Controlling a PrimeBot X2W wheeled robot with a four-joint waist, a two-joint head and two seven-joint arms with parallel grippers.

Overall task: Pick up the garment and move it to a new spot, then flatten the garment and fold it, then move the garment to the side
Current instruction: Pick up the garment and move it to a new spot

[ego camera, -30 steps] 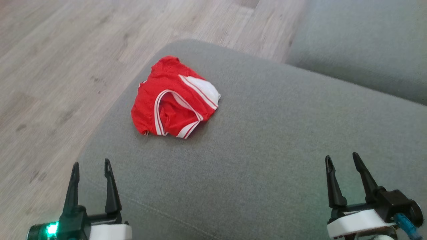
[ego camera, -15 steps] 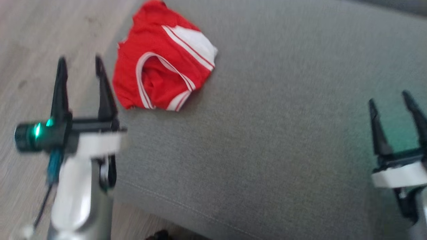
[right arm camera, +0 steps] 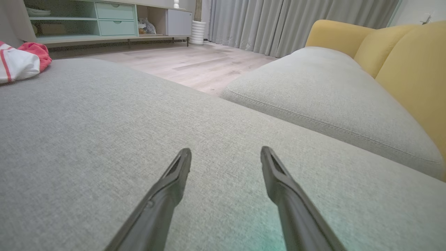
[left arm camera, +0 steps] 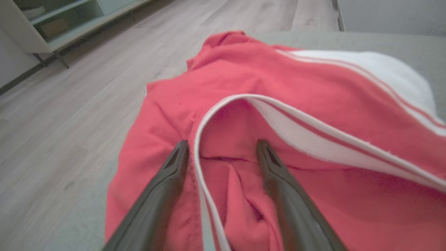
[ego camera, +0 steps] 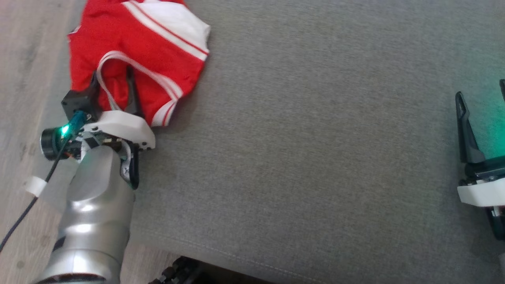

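The garment (ego camera: 138, 51) is a crumpled red piece with white stripes and a white-trimmed opening, lying near the left edge of the grey cushion (ego camera: 315, 157). My left gripper (ego camera: 112, 77) is open, fingers lowered onto the garment's near part. In the left wrist view the left gripper (left arm camera: 222, 144) straddles the white-trimmed band of the garment (left arm camera: 278, 87), one finger on each side. My right gripper (ego camera: 481, 92) is open at the far right over bare cushion. The right wrist view shows the right gripper (right arm camera: 225, 151) with nothing between its fingers, and the garment (right arm camera: 21, 61) far to the left.
Wooden floor (ego camera: 23, 59) lies just left of the cushion's edge. A second grey cushion (right arm camera: 331, 87) and a yellow backrest (right arm camera: 411, 69) lie beyond the right gripper. A low cabinet (right arm camera: 104, 17) and curtains (right arm camera: 278, 21) stand across the room.
The head camera has dipped and closed in, so the whole picture shifted. My left arm has reached forward, its open fingers now set on the garment. The right gripper stays open.
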